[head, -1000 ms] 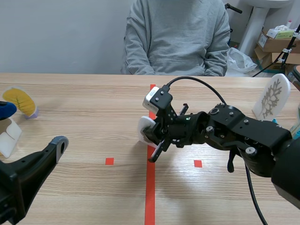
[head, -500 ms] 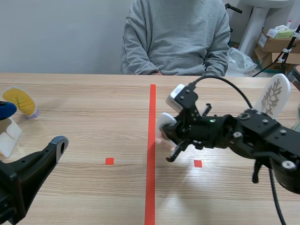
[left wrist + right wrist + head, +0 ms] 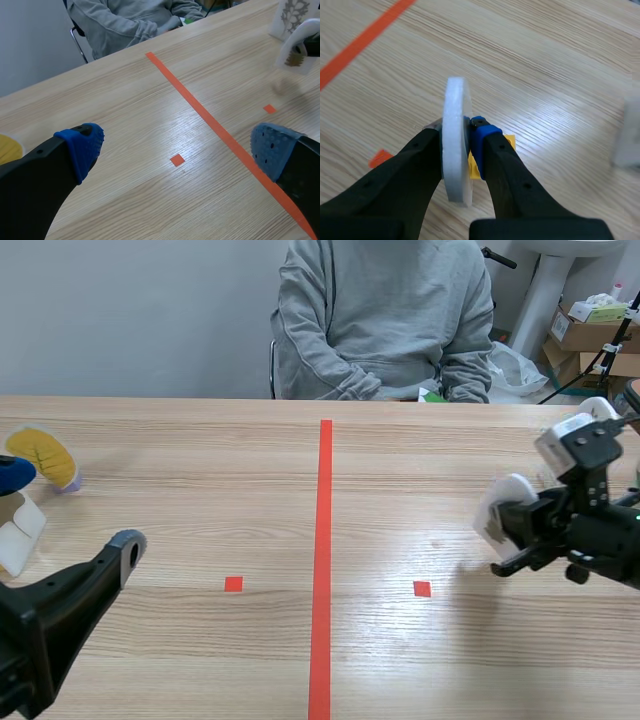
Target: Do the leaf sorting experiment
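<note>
Carried rightward from the centre line (image 3: 325, 540), the disc (image 3: 495, 510) is clamped upright in the right fingers (image 3: 420, 160) over the worktop's (image 3: 200, 490) right half (not yet set down). Left fingers (image 3: 80, 147) stand apart, empty. Judged midway: one yellow leaf (image 3: 45, 455) lies far left; this disc awaits placing.

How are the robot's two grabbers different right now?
The left gripper is open and empty; the right gripper is shut on a white disc. The left gripper is at the left front of the table; the right gripper is at its right side. Both are black with blue pads.
</note>
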Controlling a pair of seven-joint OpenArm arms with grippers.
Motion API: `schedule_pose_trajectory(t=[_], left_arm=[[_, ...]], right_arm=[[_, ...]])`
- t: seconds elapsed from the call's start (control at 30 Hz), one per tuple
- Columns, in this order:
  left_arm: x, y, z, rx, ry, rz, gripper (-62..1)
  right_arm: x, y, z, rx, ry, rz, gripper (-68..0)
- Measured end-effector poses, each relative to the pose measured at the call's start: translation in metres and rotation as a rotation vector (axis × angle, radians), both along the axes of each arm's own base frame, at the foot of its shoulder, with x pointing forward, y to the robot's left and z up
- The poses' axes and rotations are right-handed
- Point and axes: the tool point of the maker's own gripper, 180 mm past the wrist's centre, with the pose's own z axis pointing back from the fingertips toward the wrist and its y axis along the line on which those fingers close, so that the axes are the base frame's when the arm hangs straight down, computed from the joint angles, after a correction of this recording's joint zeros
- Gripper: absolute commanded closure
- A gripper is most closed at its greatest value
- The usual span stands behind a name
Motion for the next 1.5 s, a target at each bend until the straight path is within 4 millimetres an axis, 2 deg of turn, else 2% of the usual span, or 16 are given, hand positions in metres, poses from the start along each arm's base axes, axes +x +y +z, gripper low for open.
schedule_pose_trajectory(t=[0.2,0.37,0.43,0.67,0.87,1.1,1.2,1.4,1.5], left_arm=[[0.000,0.000,0.000,0.000,0.000,0.000,-62.3],[0.000,0.000,0.000,0.000,0.000,0.000,-62.3],[0.000,0.000,0.000,0.000,0.000,0.000,-62.3],[0.000,0.000,0.000,0.000,0.000,0.000,-62.3],[0.000,0.000,0.000,0.000,0.000,0.000,-62.3],[0.000,0.000,0.000,0.000,0.000,0.000,-62.3],[0.000,0.000,0.000,0.000,0.000,0.000,-62.3],[0.000,0.000,0.000,0.000,0.000,0.000,-62.3],[0.000,0.000,0.000,0.000,0.000,0.000,-62.3]], right_arm=[[-0.008,-0.051,0.001,-0.032,0.003,-0.149,-1.5],[-0.005,-0.097,0.011,-0.085,-0.047,-0.315,-1.5],[-0.004,-0.104,0.006,-0.108,-0.044,-0.324,-1.5],[0.001,-0.131,-0.034,-0.088,0.054,-0.413,-1.5],[0.012,-0.153,-0.040,-0.091,0.046,-0.503,-1.5],[0.012,-0.173,-0.038,-0.123,0.033,-0.555,-1.6],[0.010,-0.179,-0.036,-0.137,0.031,-0.561,-5.9],[0.007,-0.179,-0.039,-0.140,0.045,-0.562,-29.5],[0.008,-0.179,-0.039,-0.140,0.045,-0.561,-35.5]])
